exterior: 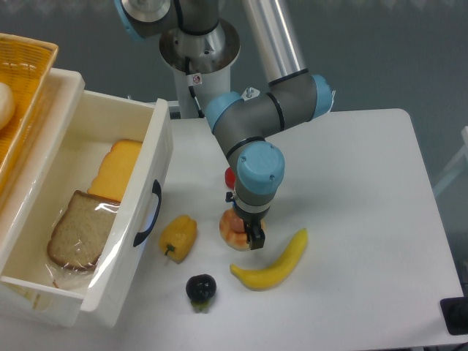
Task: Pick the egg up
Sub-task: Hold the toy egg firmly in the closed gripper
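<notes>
The egg [232, 232] lay on the table [365, 190] at lower centre of the frame, beside the banana [274, 265]. The gripper [248, 235] straddled it; closure could not be determined. Advisable: centre the jaws, close gently, lift vertically, clear of the banana.

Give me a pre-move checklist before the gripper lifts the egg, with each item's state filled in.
1. Gripper down at the egg: ok.
2. Fingers closed on the egg: cannot tell, the wrist hides them.
3. Egg resting on the table, not yet lifted: ok.
4. Banana apart from the egg: ok, though near.
5. Yellow pepper clear of the gripper: ok.
6. Drawer outside the lift path: ok.
</notes>
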Robot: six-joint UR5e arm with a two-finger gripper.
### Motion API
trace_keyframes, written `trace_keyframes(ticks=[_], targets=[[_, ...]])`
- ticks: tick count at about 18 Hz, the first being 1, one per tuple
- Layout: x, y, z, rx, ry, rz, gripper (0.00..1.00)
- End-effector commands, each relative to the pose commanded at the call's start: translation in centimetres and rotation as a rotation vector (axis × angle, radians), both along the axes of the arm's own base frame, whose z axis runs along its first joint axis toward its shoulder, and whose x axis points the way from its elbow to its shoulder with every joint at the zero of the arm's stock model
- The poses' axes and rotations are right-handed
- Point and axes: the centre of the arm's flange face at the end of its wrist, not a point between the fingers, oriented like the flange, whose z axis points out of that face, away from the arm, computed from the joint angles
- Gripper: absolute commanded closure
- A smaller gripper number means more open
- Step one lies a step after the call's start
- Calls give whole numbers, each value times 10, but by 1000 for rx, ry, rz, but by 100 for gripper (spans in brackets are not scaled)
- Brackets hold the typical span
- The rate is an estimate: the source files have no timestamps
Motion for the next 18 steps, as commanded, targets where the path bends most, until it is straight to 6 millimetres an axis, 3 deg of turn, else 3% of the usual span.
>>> trace_keyframes(ticks=[7,18], targets=[[4,3,-4,12,-20,8,4],[3,3,-3,8,-19,16,57]])
